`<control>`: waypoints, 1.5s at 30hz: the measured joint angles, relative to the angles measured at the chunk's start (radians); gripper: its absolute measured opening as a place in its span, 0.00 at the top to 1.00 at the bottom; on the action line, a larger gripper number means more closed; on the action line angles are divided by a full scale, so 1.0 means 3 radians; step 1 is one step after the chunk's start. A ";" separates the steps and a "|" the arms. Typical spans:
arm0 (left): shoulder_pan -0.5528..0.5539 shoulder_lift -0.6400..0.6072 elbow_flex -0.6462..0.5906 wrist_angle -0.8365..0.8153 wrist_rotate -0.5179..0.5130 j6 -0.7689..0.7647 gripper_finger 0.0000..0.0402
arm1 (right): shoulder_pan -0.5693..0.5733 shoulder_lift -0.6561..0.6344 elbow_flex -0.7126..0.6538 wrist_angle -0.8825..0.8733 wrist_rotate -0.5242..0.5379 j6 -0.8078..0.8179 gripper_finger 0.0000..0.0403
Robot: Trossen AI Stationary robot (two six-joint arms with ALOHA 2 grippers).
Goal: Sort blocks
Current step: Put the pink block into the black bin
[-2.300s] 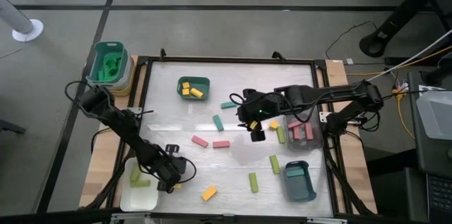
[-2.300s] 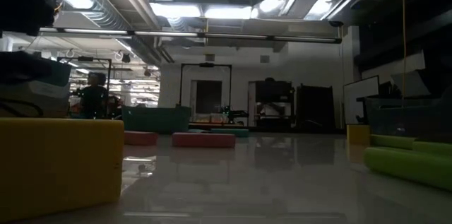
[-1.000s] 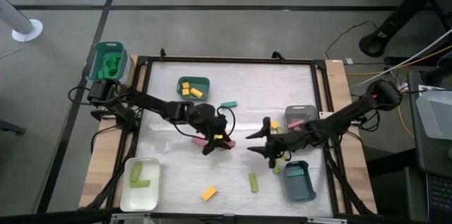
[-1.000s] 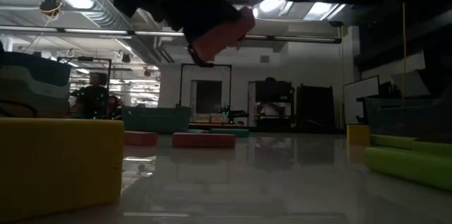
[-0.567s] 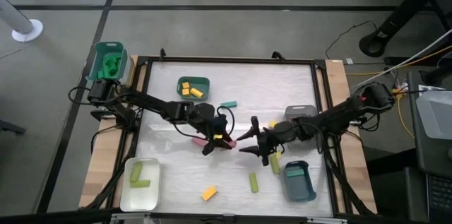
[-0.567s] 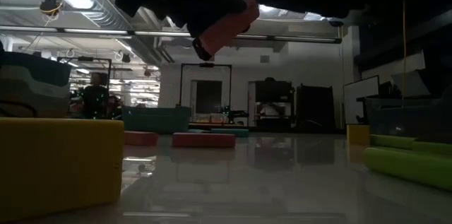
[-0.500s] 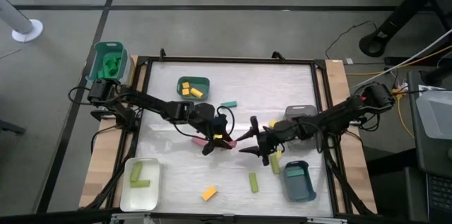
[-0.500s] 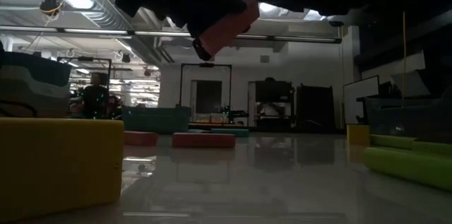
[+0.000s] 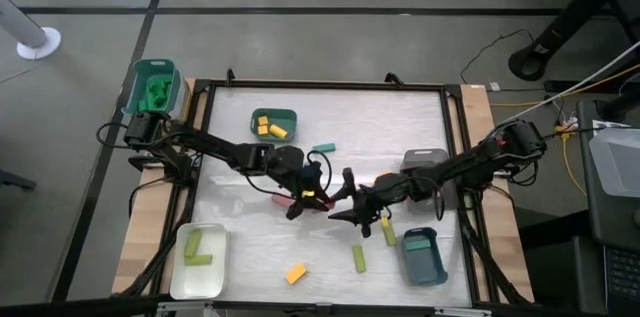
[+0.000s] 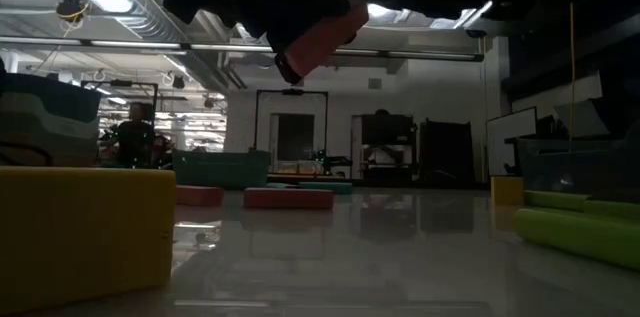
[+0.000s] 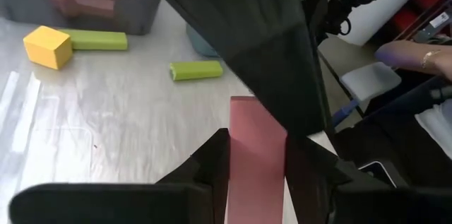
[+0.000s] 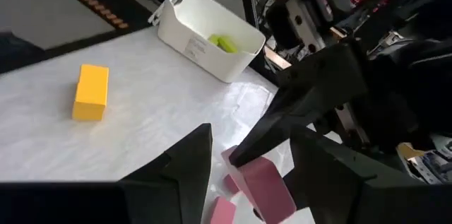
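My left gripper (image 9: 306,201) reaches to the table's middle and is shut on a pink block (image 11: 257,121), which shows raised in the low view as the pink block (image 10: 322,35). My right gripper (image 9: 344,200) is open just to its right. In the right wrist view its fingers stand either side of the pink block (image 12: 266,183) without touching it. A second pink block (image 9: 284,198) lies flat beside them. A yellow block (image 9: 295,274), two green bars (image 9: 358,257) (image 9: 390,233) and a teal bar (image 9: 323,148) also lie flat on the table. My left gripper pinches the pink block between its two fingers (image 11: 216,159), one on each long side face (image 11: 236,155). It comes from the table's left, slanting down. The block is lifted clear of the table and tilted, and its free end points at my right gripper.
A teal tray with yellow blocks (image 9: 273,125) sits far left of centre. A white tray with green bars (image 9: 178,275) is at the near left. A grey tray with pink blocks (image 9: 412,160) and a teal tray (image 9: 436,265) are on the right. A green tub (image 9: 152,89) stands off the far-left corner.
My right gripper has moved toward the table's near side, closing on the left gripper and its pink block, with its fingers still apart. The left gripper has lifted the block and moved from the near left to the table's middle.
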 joint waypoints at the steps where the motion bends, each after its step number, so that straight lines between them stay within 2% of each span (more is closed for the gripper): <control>1: 0.0000 0.0000 0.0000 -0.0001 0.0000 -0.0002 0.76 | -0.0001 0.0029 0.0056 -0.0058 0.0008 -0.0026 0.52; 6: -0.0022 0.0000 -0.0001 -0.0026 -0.0001 -0.0019 0.76 | -0.0001 0.0047 0.0227 -0.0550 0.0294 -0.0109 0.52; 21: -0.0067 0.0003 -0.0001 -0.0038 -0.0013 -0.0008 0.75 | -0.0001 0.0047 0.0276 -0.0802 0.0355 -0.0111 0.54; 25: -0.0067 0.0003 -0.0001 -0.0038 -0.0011 -0.0006 0.75 | -0.0001 0.0046 0.0275 -0.0804 0.0384 -0.0111 0.63; 31: -0.0067 0.0003 -0.0003 -0.0038 0.0027 -0.0017 0.75 | 0.0000 0.0045 0.0275 -0.0830 0.0359 -0.0145 0.82; 33: -0.0069 0.0003 -0.0003 -0.0036 0.0033 -0.0017 0.75 | 0.0004 0.0045 0.0274 -0.0831 0.0356 -0.0161 0.84; 39: -0.0072 0.0003 -0.0004 -0.0036 -0.0025 -0.0130 0.69 | 0.0003 0.0045 0.0271 -0.0837 0.0380 -0.0122 0.84; 45: -0.0072 0.0000 -0.0003 -0.0007 -0.0228 -0.0345 0.57 | -0.0004 -0.0011 0.0274 -0.0969 0.0496 -0.0110 0.82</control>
